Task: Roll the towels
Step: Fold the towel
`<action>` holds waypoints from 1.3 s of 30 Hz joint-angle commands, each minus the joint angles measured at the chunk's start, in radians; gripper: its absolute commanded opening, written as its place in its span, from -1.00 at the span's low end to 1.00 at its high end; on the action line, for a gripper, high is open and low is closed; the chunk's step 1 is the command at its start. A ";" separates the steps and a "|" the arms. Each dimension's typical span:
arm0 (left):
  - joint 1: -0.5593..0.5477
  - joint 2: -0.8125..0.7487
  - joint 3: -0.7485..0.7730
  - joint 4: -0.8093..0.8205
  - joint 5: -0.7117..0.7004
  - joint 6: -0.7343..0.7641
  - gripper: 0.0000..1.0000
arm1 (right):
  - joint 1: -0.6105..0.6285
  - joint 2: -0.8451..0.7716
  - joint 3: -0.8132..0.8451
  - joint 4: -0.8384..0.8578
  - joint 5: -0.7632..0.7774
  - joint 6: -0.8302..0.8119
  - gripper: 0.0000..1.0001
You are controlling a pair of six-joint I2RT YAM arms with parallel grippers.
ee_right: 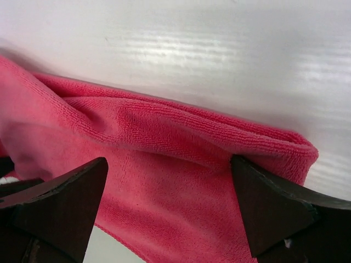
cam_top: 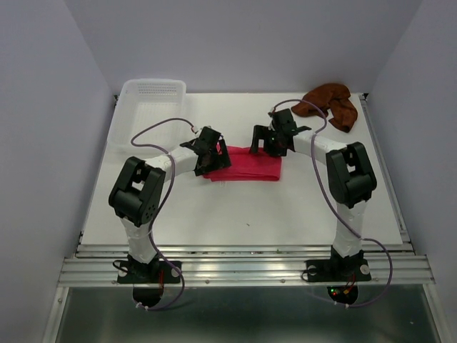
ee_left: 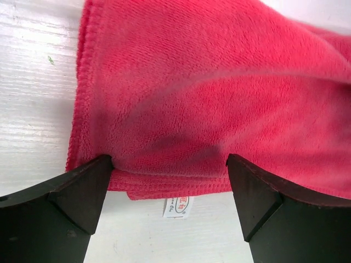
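In the overhead view, the white surface point(cam_top: 250, 207) lay bare across the lower half of the frame, with walls closing it in on the left, right and top. A white basket point(cam_top: 151, 98) sat at upper left. The brown towel point(cam_top: 330, 105) lay crumpled at upper right, well apart from both arms. The pink towel point(cam_top: 246, 166) lay at centre as a long folded strip. The left fingers point(cam_top: 220, 157) stood at its left end and the right fingers point(cam_top: 258, 143) at its upper edge.

In the left wrist view, the left fingers point(ee_left: 71, 208) were spread wide and pinched nothing, their tips at the towel's lower, layered edge. The plush pink towel point(ee_left: 208, 93) filled most of the frame, with a stitched hem down its left side. Bare surface point(ee_left: 33, 82) showed to the left and below. A small white label point(ee_left: 178, 207) poked out under the lower edge, its red print too small to read.

In the right wrist view, the right fingers point(ee_right: 269, 208) were also spread, over the pink towel point(ee_right: 164, 164). A soft rolled fold crossed the frame and ended in a rounded corner at right. Bare surface point(ee_right: 219, 55) filled the upper half.
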 commanded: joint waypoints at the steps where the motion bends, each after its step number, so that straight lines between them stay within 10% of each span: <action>1: 0.020 0.037 -0.006 -0.030 -0.028 0.016 0.97 | -0.008 -0.109 -0.196 0.034 0.039 0.021 1.00; 11: 0.024 0.283 0.353 0.077 0.139 0.250 0.98 | 0.216 -0.543 -0.729 0.269 0.177 0.290 1.00; 21: -0.016 0.422 0.643 0.060 0.276 0.380 0.98 | 0.503 -0.505 -0.621 0.352 0.217 0.351 1.00; 39: -0.003 -0.153 0.253 -0.049 -0.057 0.163 0.98 | 0.503 -0.827 -0.584 0.225 0.308 -0.246 1.00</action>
